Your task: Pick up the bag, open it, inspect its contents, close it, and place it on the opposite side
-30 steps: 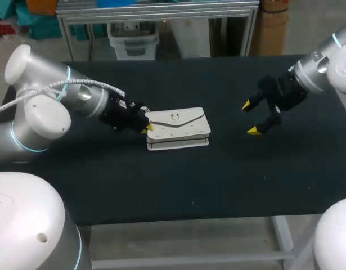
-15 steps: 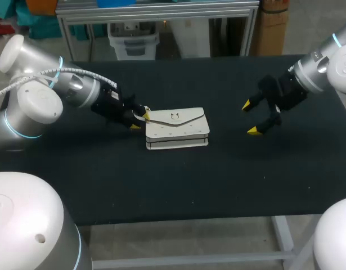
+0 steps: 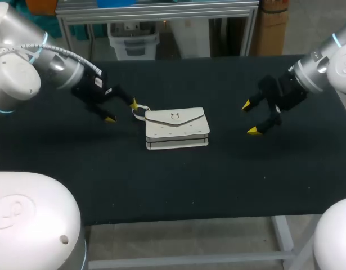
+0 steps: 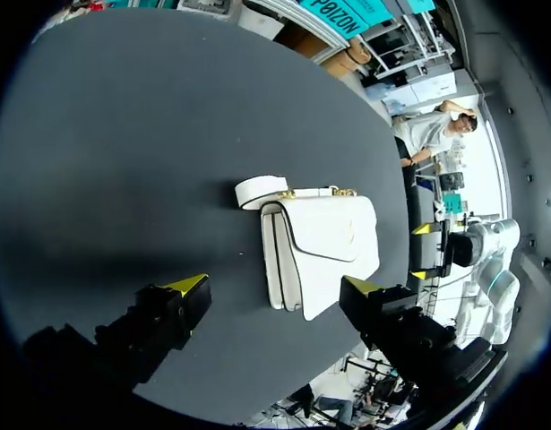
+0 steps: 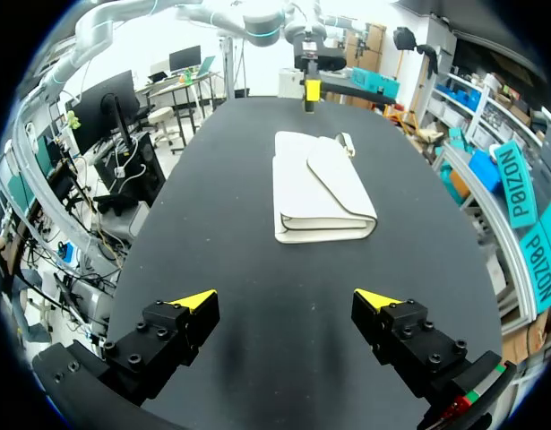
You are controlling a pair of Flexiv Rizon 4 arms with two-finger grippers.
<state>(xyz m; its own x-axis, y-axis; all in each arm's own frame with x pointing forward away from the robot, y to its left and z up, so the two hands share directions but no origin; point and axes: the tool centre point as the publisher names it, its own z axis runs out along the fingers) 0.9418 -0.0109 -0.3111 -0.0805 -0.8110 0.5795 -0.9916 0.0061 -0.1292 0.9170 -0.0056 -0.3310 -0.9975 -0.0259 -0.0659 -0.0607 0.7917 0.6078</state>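
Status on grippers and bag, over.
Left gripper open, empty, by the strap. Right gripper open, empty. Bag flat on table, flap shut. No obstruction seen.

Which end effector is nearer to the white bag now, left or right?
Left. The left end effector sits open just beside the strap end of the white bag; the right end effector is open, clearly farther off on the opposite side.
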